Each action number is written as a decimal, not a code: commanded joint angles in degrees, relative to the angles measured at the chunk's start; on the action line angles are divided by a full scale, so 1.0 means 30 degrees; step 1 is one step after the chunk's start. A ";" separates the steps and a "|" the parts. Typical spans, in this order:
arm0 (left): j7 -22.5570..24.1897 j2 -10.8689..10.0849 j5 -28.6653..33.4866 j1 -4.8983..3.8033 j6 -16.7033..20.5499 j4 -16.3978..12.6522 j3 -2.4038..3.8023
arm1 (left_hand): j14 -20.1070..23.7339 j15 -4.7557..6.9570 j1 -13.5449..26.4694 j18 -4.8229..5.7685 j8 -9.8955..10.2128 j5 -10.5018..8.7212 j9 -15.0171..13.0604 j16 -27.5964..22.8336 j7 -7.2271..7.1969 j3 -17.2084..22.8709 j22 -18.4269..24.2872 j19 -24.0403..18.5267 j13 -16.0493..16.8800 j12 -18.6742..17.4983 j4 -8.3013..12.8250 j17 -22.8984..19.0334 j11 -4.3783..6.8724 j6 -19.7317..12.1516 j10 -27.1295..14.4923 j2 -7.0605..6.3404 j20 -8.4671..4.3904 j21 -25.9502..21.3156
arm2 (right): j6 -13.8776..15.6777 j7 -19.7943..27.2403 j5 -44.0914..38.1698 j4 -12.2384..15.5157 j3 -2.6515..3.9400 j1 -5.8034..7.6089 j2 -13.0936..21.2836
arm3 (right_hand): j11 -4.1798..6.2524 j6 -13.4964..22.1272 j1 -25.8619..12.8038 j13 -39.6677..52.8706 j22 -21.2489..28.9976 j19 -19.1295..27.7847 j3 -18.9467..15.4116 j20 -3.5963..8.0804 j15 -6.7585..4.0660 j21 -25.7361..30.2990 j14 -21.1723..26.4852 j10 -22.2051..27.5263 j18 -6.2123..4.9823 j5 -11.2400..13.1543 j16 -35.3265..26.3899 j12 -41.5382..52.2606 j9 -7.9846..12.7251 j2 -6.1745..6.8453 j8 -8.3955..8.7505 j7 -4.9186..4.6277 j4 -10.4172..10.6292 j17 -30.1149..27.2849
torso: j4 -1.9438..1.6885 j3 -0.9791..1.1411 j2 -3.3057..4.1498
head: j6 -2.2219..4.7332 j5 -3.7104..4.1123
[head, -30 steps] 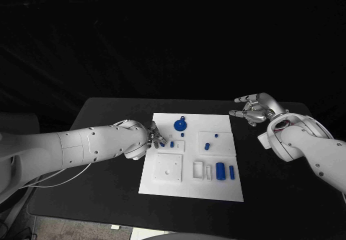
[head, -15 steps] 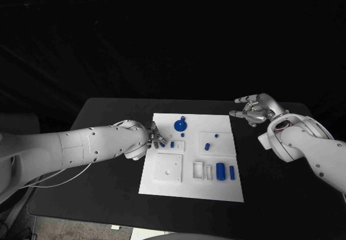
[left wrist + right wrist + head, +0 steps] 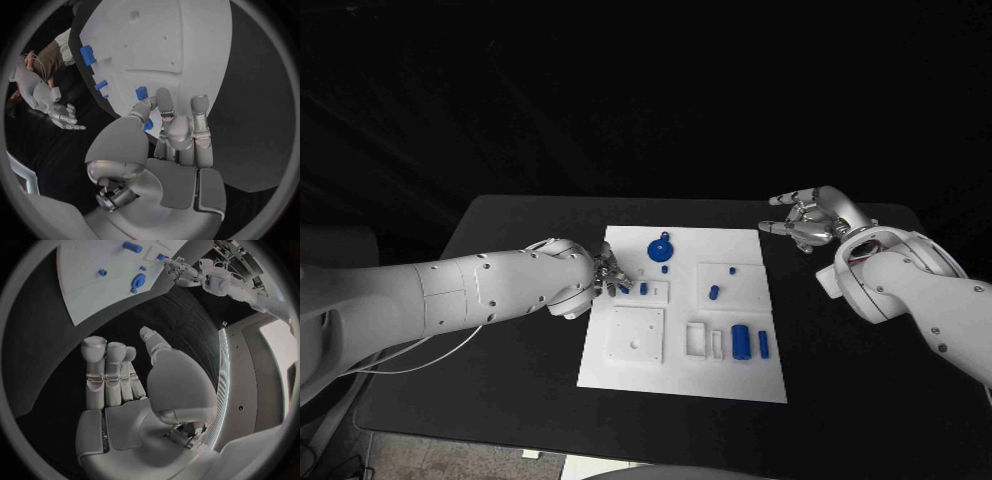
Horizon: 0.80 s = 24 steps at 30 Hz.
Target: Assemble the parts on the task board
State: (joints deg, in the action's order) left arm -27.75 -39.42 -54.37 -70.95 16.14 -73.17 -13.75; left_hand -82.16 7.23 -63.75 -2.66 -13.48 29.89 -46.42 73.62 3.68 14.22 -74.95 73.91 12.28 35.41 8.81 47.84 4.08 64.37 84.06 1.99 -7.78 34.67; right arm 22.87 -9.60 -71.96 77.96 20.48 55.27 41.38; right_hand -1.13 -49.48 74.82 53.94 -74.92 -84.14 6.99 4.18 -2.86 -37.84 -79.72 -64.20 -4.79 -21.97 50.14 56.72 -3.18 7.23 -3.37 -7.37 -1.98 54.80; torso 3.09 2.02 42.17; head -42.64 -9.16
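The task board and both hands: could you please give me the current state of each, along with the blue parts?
task board: flat on the black table.
left hand: at the board's left edge, fingers on a small blue part.
right hand: off the board, over the table, holding nothing, fingers apart.
round blue part: lying at the board's far end.
blue cylinder: lying on the board.

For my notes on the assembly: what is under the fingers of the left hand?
Under the left hand's fingers is the task board's left edge and a small blue part. Whether the fingers hold it is hidden.
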 commanded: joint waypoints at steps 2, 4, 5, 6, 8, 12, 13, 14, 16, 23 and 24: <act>-0.0111 0.0055 -0.0024 0.0065 -0.0697 -0.0024 -0.0044 | -0.0087 0.0020 0.0088 -0.0194 -0.0045 -0.0015 -0.0765 0.0103 -0.1813 -0.0092 -0.0325 0.0027 -0.0205 0.0206 -0.0149 -0.0001 0.0128 0.1885 0.0942 -0.0046 0.0105 -0.0049 | -0.0193 0.0168 -0.0019 -0.0002 0.0006 -0.0019 -0.0003 | 0.0021 -0.0104 -0.0092 -0.0020 -0.1542 -0.0125 -0.0072 -0.0031 -0.0066 0.0011 0.0028 0.0092 -0.0308 -0.0132 -0.0020 -0.0063 -0.0028 -0.0127 0.0038 -0.0012 -0.0014 0.0013 | -0.0001 -0.0007 0.0007 | -0.0031 0.0009; -0.0091 0.0061 -0.0025 0.0065 -0.0734 -0.0028 -0.0044 | -0.0088 0.0011 0.0038 -0.0216 -0.0068 -0.0025 -0.0899 0.0155 -0.1830 -0.0130 -0.0326 0.0022 -0.0475 0.0292 -0.0180 0.0028 0.0129 0.1915 0.0948 -0.0096 0.0135 -0.0030 | -0.0195 0.0171 -0.0015 -0.0012 0.0006 -0.0027 -0.0011 | 0.0021 -0.0104 -0.0092 -0.0020 -0.1542 -0.0125 -0.0072 -0.0031 -0.0066 0.0011 0.0028 0.0092 -0.0308 -0.0132 -0.0020 -0.0063 -0.0028 -0.0127 0.0038 -0.0012 -0.0014 0.0013 | -0.0009 -0.0007 0.0008 | -0.0043 0.0002; -0.0078 0.0063 -0.0026 0.0065 -0.0750 -0.0030 -0.0044 | -0.0101 0.0004 0.0016 -0.0217 -0.0109 -0.0022 -0.0973 0.0206 -0.1849 -0.0153 -0.0327 0.0026 -0.0587 0.0352 -0.0161 0.0095 0.0134 0.1960 0.0948 -0.0144 0.0147 -0.0020 | -0.0196 0.0173 -0.0010 -0.0017 0.0006 -0.0034 -0.0016 | 0.0021 -0.0104 -0.0092 -0.0020 -0.1542 -0.0125 -0.0072 -0.0031 -0.0066 0.0011 0.0028 0.0092 -0.0308 -0.0132 -0.0020 -0.0063 -0.0028 -0.0127 0.0038 -0.0012 -0.0014 0.0013 | -0.0010 -0.0007 0.0003 | -0.0045 0.0003; -0.0068 0.0064 -0.0027 0.0065 -0.0759 -0.0031 -0.0044 | -0.0115 -0.0009 0.0005 -0.0249 -0.0090 -0.0007 -0.1061 0.0254 -0.1842 -0.0153 -0.0323 0.0019 -0.0846 0.0451 -0.0185 0.0108 0.0139 0.1949 0.0949 -0.0147 0.0182 -0.0007 | -0.0197 0.0173 -0.0007 -0.0020 0.0006 -0.0039 -0.0019 | 0.0021 -0.0104 -0.0092 -0.0020 -0.1542 -0.0125 -0.0072 -0.0031 -0.0066 0.0011 0.0028 0.0092 -0.0308 -0.0132 -0.0020 -0.0063 -0.0028 -0.0127 0.0038 -0.0012 -0.0014 0.0013 | -0.0011 -0.0003 0.0003 | -0.0041 0.0005; -0.0033 0.0070 -0.0029 0.0066 -0.0785 -0.0032 -0.0044 | -0.0106 -0.0009 -0.0012 -0.0254 -0.0103 -0.0018 -0.1097 0.0269 -0.1861 -0.0177 -0.0326 0.0021 -0.0928 0.0513 -0.0156 0.0154 0.0140 0.2002 0.0946 -0.0221 0.0182 0.0005 | -0.0197 0.0179 0.0001 -0.0027 0.0006 -0.0059 -0.0030 | 0.0025 -0.0064 -0.0117 -0.0020 -0.1535 -0.0120 -0.0064 -0.0032 -0.0066 0.0042 0.0032 0.0083 -0.0311 -0.0141 -0.0032 -0.0061 -0.0025 -0.0131 0.0043 -0.0010 0.0000 0.0004 | -0.0012 -0.0005 -0.0003 | -0.0058 0.0020; 0.0051 0.0074 -0.0037 0.0069 -0.0757 -0.0023 -0.0044 | -0.0113 -0.0008 -0.0026 -0.0244 -0.0102 -0.0029 -0.1152 0.0302 -0.1864 -0.0177 -0.0332 0.0030 -0.1017 0.0611 -0.0180 0.0149 0.0142 0.2014 0.0944 -0.0206 0.0176 0.0035 | -0.0191 0.0194 0.0017 -0.0029 0.0006 -0.0100 -0.0062 | 0.0025 -0.0064 -0.0117 -0.0020 -0.1535 -0.0120 -0.0064 -0.0032 -0.0066 0.0042 0.0032 0.0083 -0.0311 -0.0141 -0.0032 -0.0061 -0.0025 -0.0131 0.0043 -0.0010 0.0000 0.0004 | 0.0010 0.0008 0.0003 | -0.0044 0.0034; 0.0071 0.0076 -0.0043 0.0070 -0.0735 -0.0016 -0.0044 | -0.0116 -0.0010 -0.0025 -0.0242 -0.0105 -0.0067 -0.1174 0.0307 -0.1866 -0.0179 -0.0333 0.0029 -0.1041 0.0622 -0.0199 0.0140 0.0144 0.2013 0.0943 -0.0188 0.0176 0.0043 | -0.0189 0.0198 0.0019 -0.0031 0.0006 -0.0108 -0.0072 | 0.0025 -0.0064 -0.0117 -0.0020 -0.1535 -0.0120 -0.0064 -0.0032 -0.0066 0.0042 0.0032 0.0083 -0.0311 -0.0141 -0.0032 -0.0061 -0.0025 -0.0131 0.0043 -0.0010 0.0000 0.0004 | 0.0028 0.0013 0.0001 | -0.0048 0.0029; 0.0087 0.0081 -0.0056 0.0070 -0.0719 -0.0007 -0.0044 | -0.0116 -0.0010 -0.0025 -0.0242 -0.0105 -0.0067 -0.1174 0.0307 -0.1866 -0.0179 -0.0333 0.0029 -0.1041 0.0622 -0.0199 0.0140 0.0144 0.2013 0.0943 -0.0188 0.0176 0.0043 | -0.0187 0.0201 0.0021 -0.0033 0.0006 -0.0116 -0.0078 | 0.0025 -0.0064 -0.0117 -0.0020 -0.1535 -0.0120 -0.0064 -0.0032 -0.0066 0.0042 0.0032 0.0083 -0.0311 -0.0141 -0.0032 -0.0061 -0.0025 -0.0131 0.0043 -0.0010 0.0000 0.0004 | 0.0031 0.0013 -0.0003 | -0.0036 0.0042; 0.0112 0.0096 -0.0093 0.0071 -0.0688 0.0008 -0.0043 | -0.0123 -0.0008 -0.0033 -0.0244 -0.0104 -0.0118 -0.1207 0.0328 -0.1868 -0.0191 -0.0337 0.0027 -0.1077 0.0650 -0.0218 0.0145 0.0148 0.2005 0.0942 -0.0184 0.0184 0.0062 | -0.0184 0.0205 0.0023 -0.0035 0.0006 -0.0127 -0.0086 | 0.0025 -0.0064 -0.0117 -0.0020 -0.1535 -0.0120 -0.0064 -0.0032 -0.0066 0.0042 0.0032 0.0083 -0.0311 -0.0141 -0.0032 -0.0061 -0.0025 -0.0131 0.0043 -0.0010 0.0000 0.0004 | 0.0039 0.0005 -0.0011 | -0.0046 0.0053; 0.0163 0.0177 -0.0212 0.0072 -0.0703 0.0060 -0.0042 | -0.0122 -0.0015 -0.0088 -0.0253 -0.0092 -0.0219 -0.1251 0.0365 -0.1873 -0.0220 -0.0334 0.0014 -0.1149 0.0705 -0.0222 0.0140 0.0149 0.2032 0.0943 -0.0217 0.0196 0.0095 | -0.0181 0.0206 0.0028 -0.0032 0.0006 -0.0152 -0.0088 | 0.0023 -0.0053 -0.0148 -0.0028 -0.1533 -0.0124 -0.0062 -0.0031 -0.0069 0.0053 0.0030 0.0089 -0.0312 -0.0168 -0.0036 -0.0069 -0.0026 -0.0127 0.0040 -0.0012 0.0033 0.0001 | -0.0006 -0.0003 -0.0007 | -0.0048 0.0113; 0.0168 0.0187 -0.0222 0.0072 -0.0710 0.0072 -0.0042 | -0.0120 -0.0014 -0.0085 -0.0257 -0.0083 -0.0243 -0.1251 0.0369 -0.1873 -0.0236 -0.0334 0.0012 -0.1159 0.0711 -0.0234 0.0137 0.0148 0.2030 0.0942 -0.0228 0.0200 0.0099 | -0.0180 0.0207 0.0028 -0.0029 0.0006 -0.0153 -0.0087 | 0.0023 -0.0053 -0.0148 -0.0028 -0.1533 -0.0124 -0.0062 -0.0031 -0.0069 0.0053 0.0030 0.0089 -0.0312 -0.0168 -0.0036 -0.0069 -0.0026 -0.0127 0.0040 -0.0012 0.0033 0.0001 | -0.0012 0.0003 -0.0008 | -0.0056 0.0115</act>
State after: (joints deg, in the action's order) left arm -27.67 -39.14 -54.80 -70.94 15.54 -72.77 -13.77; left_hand -82.17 7.22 -63.92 -2.64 -13.55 29.45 -49.75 74.51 3.66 13.66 -74.93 74.11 8.85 37.31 8.26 48.24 4.08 64.35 84.06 1.65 -7.58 34.67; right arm 22.88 -9.55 -71.85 77.81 20.48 54.86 41.16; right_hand -1.13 -49.44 74.59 53.94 -74.91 -84.14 6.98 4.18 -2.86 -37.84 -79.72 -64.21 -4.79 -22.19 50.14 56.72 -3.18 7.00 -3.37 -7.32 -1.98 54.79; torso 3.14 2.03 42.15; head -42.79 -8.88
